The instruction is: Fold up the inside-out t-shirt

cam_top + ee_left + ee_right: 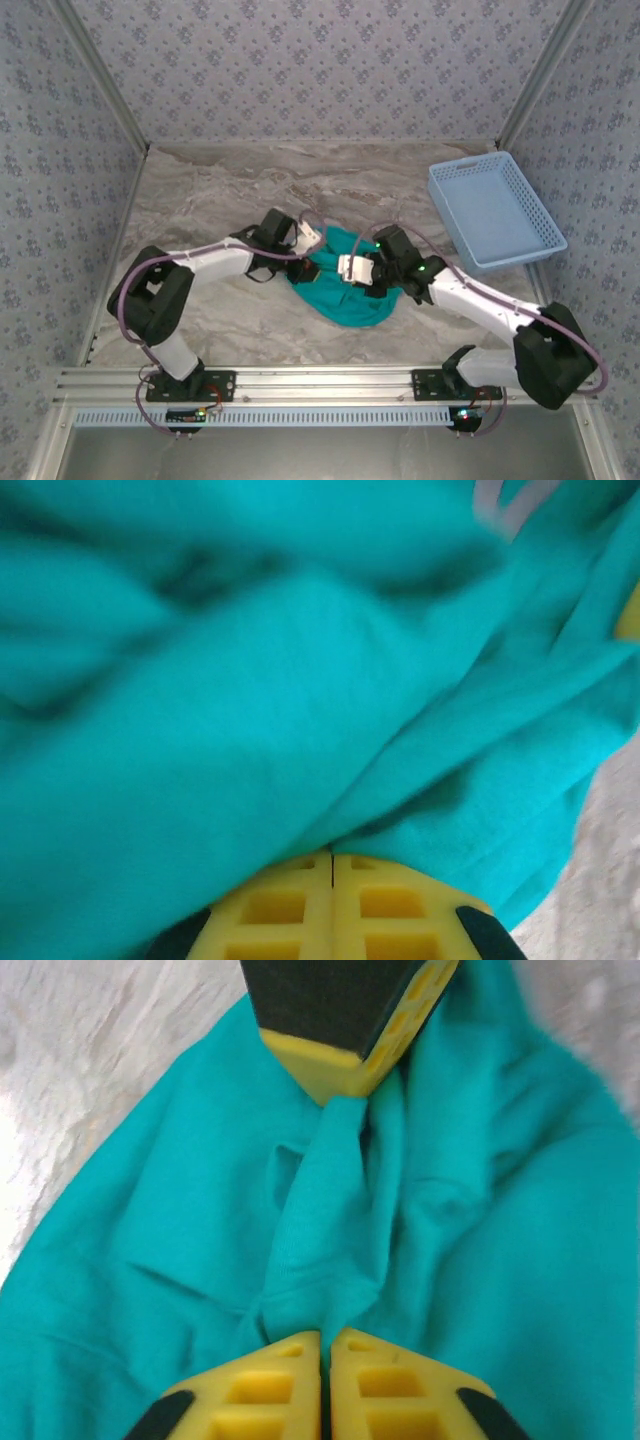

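Well, the table (230, 190) was grey and swirly like marble, and the walls (320, 60) around it had pale paper with little flowers. A metal rail (320, 382) ran along the near edge, where the two arms were fixed. A light blue basket (495, 212) sat at the far right of the table, well apart from the cloth.

The teal t-shirt (352, 298) lay in a crumpled heap in the middle of the table. The left gripper (332, 865) had its yellow fingers pressed together, and the right wrist view showed it pinching a ridge of the cloth. The right gripper (325, 1338) was just closing on the other end of that same ridge (so the fold ran straight from one pincer to the other).

The left wrist view was blurry, and cloth lay over the tips of those fingers. A pale smudge (500, 505) at its top right was too fuzzy to name. The shirt was so bunched up that I could not tell sleeves from neck.
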{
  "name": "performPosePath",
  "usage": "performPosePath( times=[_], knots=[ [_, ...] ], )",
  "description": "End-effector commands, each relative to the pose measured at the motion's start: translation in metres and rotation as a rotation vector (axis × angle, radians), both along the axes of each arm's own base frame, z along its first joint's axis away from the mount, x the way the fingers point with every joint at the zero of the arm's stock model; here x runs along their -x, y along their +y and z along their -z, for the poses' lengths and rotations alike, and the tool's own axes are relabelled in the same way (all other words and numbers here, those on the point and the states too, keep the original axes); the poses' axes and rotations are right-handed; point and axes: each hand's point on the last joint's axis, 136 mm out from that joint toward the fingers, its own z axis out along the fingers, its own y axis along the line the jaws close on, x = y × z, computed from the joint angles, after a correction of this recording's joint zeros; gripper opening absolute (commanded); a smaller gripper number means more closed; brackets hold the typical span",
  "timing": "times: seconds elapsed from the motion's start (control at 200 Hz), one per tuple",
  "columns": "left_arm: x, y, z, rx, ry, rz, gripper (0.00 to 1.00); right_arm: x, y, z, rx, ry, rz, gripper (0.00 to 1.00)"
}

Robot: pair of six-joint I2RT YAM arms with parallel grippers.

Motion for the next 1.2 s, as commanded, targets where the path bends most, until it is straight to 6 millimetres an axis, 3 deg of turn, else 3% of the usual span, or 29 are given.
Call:
performPosePath(
  times=[0.0,0.065,0.155,0.215,0.28,0.37,0.475,0.55,0.61,0.655,0.735,0.795,0.845,0.875,0.935,0.974,1.054,1.194],
  knots=[
    [-0.02,0.006,-0.102,0.259,-0.102,0.044,0.0,-0.023,-0.001,-0.078,-0.218,-0.125,0.018,0.01],
    [-0.024,0.014,-0.141,0.301,-0.18,0.05,0.0,-0.025,-0.012,-0.112,-0.312,-0.103,0.025,0.0],
    [-0.016,0.018,-0.181,0.344,-0.231,0.071,0.0,-0.008,-0.02,-0.148,-0.391,-0.08,-0.063,0.0],
    [-0.01,0.019,-0.197,0.392,-0.246,0.069,0.0,-0.002,-0.025,-0.16,-0.4,-0.098,-0.061,0.0],
    [-0.004,0.02,-0.201,0.441,-0.267,0.051,0.0,0.0,-0.031,-0.156,-0.386,-0.113,-0.033,0.0],
    [0.001,0.026,-0.177,0.436,-0.255,0.003,0.0,0.006,-0.033,-0.127,-0.354,-0.048,-0.006,0.0],
    [0.014,0.034,-0.116,0.335,-0.177,-0.032,0.01,0.037,-0.022,-0.078,-0.296,0.095,-0.07,0.0],
    [0.027,0.044,-0.071,0.252,-0.072,-0.07,0.14,0.068,-0.011,-0.04,-0.189,0.181,-0.153,0.03],
    [0.039,0.049,-0.051,0.233,0.003,-0.092,0.31,0.096,-0.005,-0.016,-0.076,0.251,-0.252,0.12],
    [0.044,0.051,-0.045,0.233,0.03,-0.109,0.33,0.118,-0.002,-0.007,-0.043,0.342,-0.328,0.19],
    [0.044,0.053,-0.047,0.25,0.038,-0.149,0.36,0.142,0.006,-0.024,-0.12,0.488,-0.456,0.29],
    [0.039,0.053,-0.055,0.255,0.028,-0.177,0.44,0.136,0.013,-0.04,-0.178,0.463,-0.474,0.32],
    [0.027,0.055,-0.058,0.233,0.032,-0.246,0.53,0.117,0.017,-0.051,-0.227,0.382,-0.442,0.34],
    [0.018,0.057,-0.058,0.216,0.039,-0.296,0.54,0.102,0.018,-0.056,-0.25,0.325,-0.394,0.36],
    [0.004,0.054,-0.059,0.196,0.065,-0.353,0.54,0.059,0.018,-0.067,-0.301,0.189,-0.249,0.55],
    [0.001,0.046,-0.06,0.196,0.086,-0.337,0.54,0.032,0.014,-0.071,-0.314,0.109,-0.149,0.61],
    [0.006,0.019,-0.059,0.172,0.09,-0.267,0.54,0.001,0.003,-0.06,-0.244,0.037,-0.032,0.63],
    [0.012,-0.017,-0.035,0.075,0.125,-0.239,0.55,-0.016,-0.024,-0.014,-0.004,0.074,0.073,0.62]
  ],
)
